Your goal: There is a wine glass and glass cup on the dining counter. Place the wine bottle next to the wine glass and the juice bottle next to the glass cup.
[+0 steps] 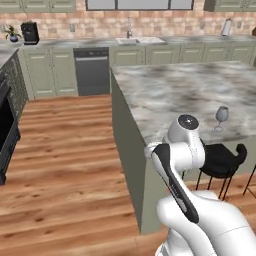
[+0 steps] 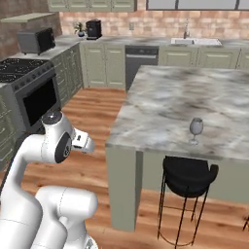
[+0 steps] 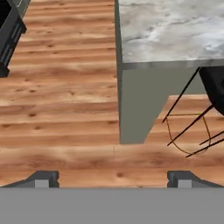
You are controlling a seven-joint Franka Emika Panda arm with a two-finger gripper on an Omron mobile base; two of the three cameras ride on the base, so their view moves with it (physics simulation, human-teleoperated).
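Where veined marble ends, wine glass stands (stemmed, rounded).

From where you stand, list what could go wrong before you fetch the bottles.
1. The wine glass stands near the counter edge, above the stool; a careless sweep of the arm could knock it off.
2. The open pincer hangs empty over the floor beside the counter corner; driving on could clip that corner.
3. Neither bottle is in sight, so the base may need to search.
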